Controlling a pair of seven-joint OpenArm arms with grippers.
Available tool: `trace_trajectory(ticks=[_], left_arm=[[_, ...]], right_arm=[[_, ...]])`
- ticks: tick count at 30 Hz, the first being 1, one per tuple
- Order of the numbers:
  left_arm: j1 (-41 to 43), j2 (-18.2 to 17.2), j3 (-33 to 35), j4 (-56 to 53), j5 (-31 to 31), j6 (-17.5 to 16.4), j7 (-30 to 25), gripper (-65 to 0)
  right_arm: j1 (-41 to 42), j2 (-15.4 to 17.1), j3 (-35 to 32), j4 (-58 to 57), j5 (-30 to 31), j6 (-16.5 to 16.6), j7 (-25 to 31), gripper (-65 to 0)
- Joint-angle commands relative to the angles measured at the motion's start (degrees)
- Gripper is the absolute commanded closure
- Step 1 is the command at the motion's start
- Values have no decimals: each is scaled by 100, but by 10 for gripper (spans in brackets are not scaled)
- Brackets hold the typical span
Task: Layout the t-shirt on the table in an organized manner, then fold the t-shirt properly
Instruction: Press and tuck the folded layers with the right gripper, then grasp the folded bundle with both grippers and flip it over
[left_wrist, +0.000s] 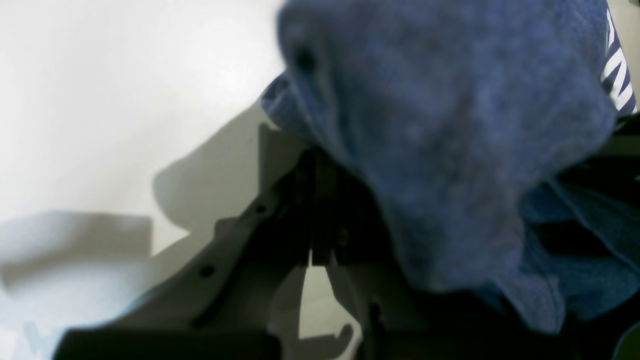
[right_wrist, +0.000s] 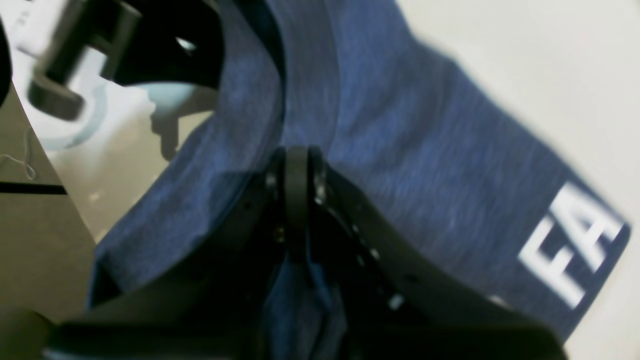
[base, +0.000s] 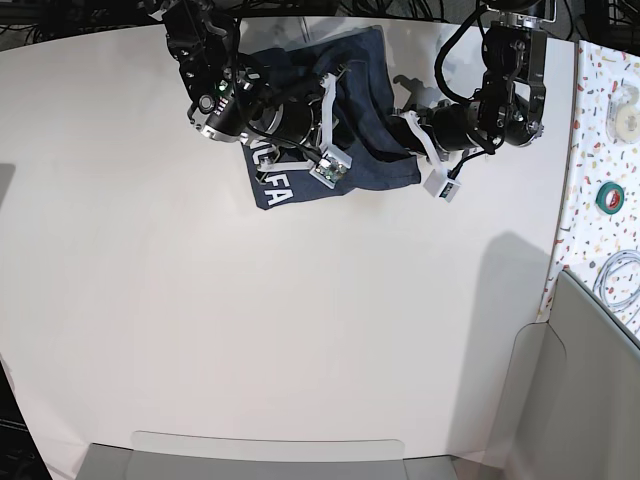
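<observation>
While bunched at the far edge of the table (base: 300, 330), lying crumpled between both arms: t-shirt (base: 370, 110), long axis running roughly side to side, lettering facing the near side. Pinching cloth: right gripper (right_wrist: 297, 165), jaws pressed together on a fold; left gripper (left_wrist: 320, 200) also pressed together, seemingly on shirt fabric draping over it, neither arm clearly nearer. Lying open toward the near side: broad bare tabletop for spreading, far edge crowding close behind.
</observation>
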Motion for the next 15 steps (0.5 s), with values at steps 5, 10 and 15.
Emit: trace_trajectory(ticks=[5,10,15], left_arm=[[15,-33,-11,14,215,45,162,-1],[15,-68,-107,304,206,45,92,-1],[51,-42,-670,1052,171,36,65,-1]], right_arm=[[225,-15,-108,96,81,561,93,0],[251,-15,-64,96,81,702,128,0],[207,-50,208,105,81,684,128,0]])
